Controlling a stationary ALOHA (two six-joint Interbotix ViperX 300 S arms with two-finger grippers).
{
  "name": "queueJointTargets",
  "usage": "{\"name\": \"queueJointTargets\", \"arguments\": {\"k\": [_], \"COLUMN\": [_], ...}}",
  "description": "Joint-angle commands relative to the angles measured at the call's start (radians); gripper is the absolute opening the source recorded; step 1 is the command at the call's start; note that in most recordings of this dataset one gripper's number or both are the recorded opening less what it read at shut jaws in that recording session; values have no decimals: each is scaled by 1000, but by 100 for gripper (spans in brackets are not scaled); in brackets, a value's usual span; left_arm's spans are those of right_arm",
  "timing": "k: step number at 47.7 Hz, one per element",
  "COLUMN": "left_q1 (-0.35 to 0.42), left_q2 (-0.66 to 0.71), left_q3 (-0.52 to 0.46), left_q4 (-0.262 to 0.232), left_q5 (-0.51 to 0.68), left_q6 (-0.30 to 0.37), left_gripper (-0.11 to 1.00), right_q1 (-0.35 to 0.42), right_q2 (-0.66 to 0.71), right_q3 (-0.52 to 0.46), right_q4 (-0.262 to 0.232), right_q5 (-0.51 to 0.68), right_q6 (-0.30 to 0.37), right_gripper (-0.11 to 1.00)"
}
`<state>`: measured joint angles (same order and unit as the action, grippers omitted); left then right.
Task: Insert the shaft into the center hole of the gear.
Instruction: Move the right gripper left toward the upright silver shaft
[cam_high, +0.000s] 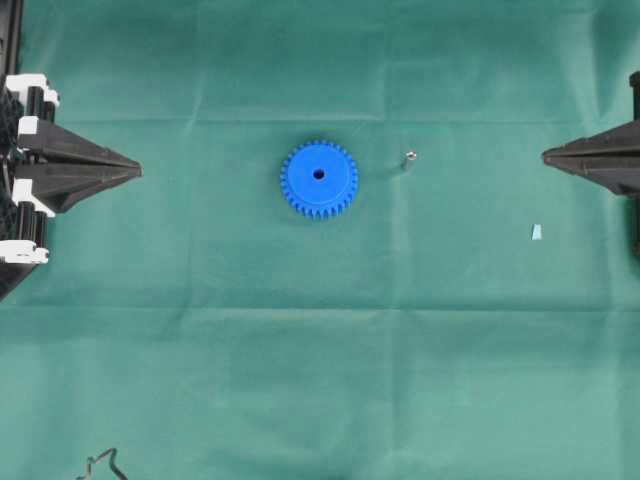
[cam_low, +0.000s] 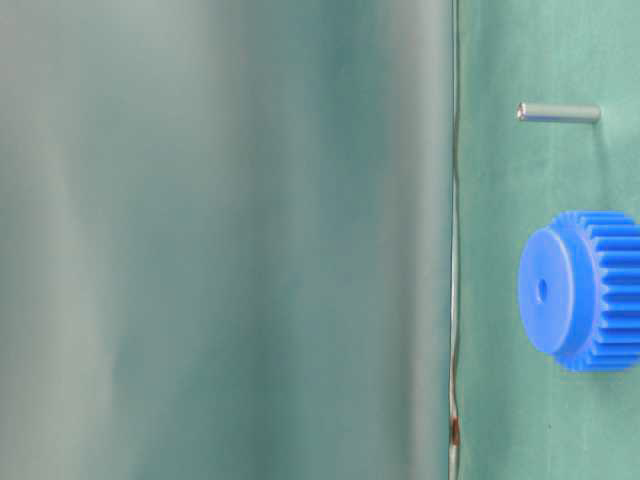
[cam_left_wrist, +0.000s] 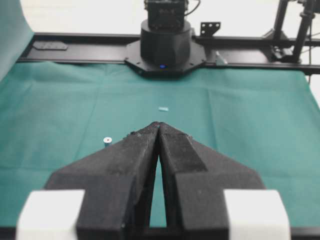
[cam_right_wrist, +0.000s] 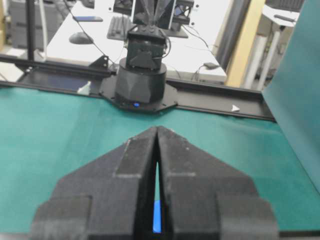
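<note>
Overhead: I see the gear (cam_high: 319, 178) flat mid-desk, the shaft (cam_high: 409, 157) just right of it, apparently upright. Table-level: the shaft looks stiff, smooth, probably slippery; grasp mid-length. Wrist views: left end effector (cam_left_wrist: 159, 131) and right end effector (cam_right_wrist: 157, 134) both closed, empty.

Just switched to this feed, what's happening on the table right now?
Nothing is being handled yet. The blue gear lies flat mid-table on the green cloth, its center hole empty. The shaft stands apart, to the gear's right in the overhead view. The left gripper and right gripper sit shut at opposite edges, holding nothing. A small pale blue scrap lies near the right gripper.
</note>
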<state>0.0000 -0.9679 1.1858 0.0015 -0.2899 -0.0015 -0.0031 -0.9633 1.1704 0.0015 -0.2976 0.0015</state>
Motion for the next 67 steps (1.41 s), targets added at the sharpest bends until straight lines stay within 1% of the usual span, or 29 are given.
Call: {"name": "queueJointTargets", "arguments": {"k": [1,8,13,21,32,35,38,40,41,47,49,51,55,59,67], "left_q1": [-6,-6,-6,-6,-6,-6,-6,-6,-6,-8,-6,-6,-6,-6,-6], "left_q2": [11,11,11,11,12,12,11,12,14,18,18,18,18,18,18], "left_q3": [-41,-43,-43,-43,-43,-41,-41,-41,-41,-41,-40,-40,-40,-40,-40], "left_q4": [12,12,12,12,14,14,14,12,14,14,14,14,14,12,14], "left_q5": [9,26,26,26,28,29,32,32,32,35,37,40,43,49,55], "left_q6": [-6,-8,-9,-8,-8,-8,-8,-8,-8,-8,-8,-8,-9,-8,-8], "left_gripper": [0,0,0,0,0,0,0,0,0,0,0,0,0,0,0], "right_q1": [-3,-23,-44,-91,-144,-158,-169,-173,-175,-179,-181,-183,-186,-192,-212], "right_q2": [12,18,55,183,379,426,485,518,537,653,689,719,778,830,887], "right_q3": [-8,-18,-25,-51,-104,-118,-135,-147,-150,-164,-166,-166,-166,-166,-169], "right_q4": [-2,3,14,43,46,49,57,60,61,81,86,94,112,123,124], "right_q5": [3,17,18,18,15,14,12,11,9,-15,-28,-43,-75,-109,-137], "right_q6": [-12,-8,-5,-3,-5,-3,-3,-3,-3,-3,-3,-3,-3,-3,-5], "right_gripper": [2,2,2,2,4,10,22,33,41,79,88,90,85,85,85]}}
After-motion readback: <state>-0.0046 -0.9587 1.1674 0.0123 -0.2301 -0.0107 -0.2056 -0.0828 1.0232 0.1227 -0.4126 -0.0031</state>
